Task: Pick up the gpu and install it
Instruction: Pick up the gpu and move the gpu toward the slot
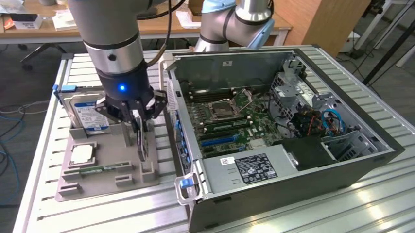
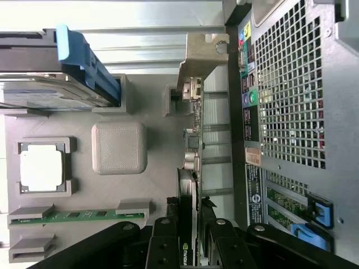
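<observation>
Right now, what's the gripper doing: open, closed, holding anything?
The gripper is closed on the gpu, which it holds on edge above the grey tray.

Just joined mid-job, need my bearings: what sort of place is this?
Probably a robotics lab set up for PC assembly: an open computer case on a slatted metal table, a gripper closed on a graphics card at a parts tray, office desks behind.

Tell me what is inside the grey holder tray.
A hard drive, a processor chip and a memory stick; the gpu, upright, is held above the tray by the gripper. The gpu's lower edge is clear of the slot.
</observation>
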`<control>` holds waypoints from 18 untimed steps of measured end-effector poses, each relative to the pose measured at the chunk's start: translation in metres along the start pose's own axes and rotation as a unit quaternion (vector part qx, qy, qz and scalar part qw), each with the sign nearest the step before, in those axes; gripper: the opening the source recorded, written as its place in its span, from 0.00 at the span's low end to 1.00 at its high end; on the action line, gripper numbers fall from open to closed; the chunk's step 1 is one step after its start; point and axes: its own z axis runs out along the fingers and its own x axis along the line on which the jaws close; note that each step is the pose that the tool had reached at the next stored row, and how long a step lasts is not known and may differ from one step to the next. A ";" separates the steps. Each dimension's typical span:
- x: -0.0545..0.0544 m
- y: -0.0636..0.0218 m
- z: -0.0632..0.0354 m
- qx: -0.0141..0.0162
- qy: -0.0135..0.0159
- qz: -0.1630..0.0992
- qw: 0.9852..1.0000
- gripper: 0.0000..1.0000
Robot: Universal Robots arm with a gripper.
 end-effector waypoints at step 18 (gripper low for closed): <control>-0.001 0.0009 -0.0177 0.000 0.000 0.000 1.000 0.26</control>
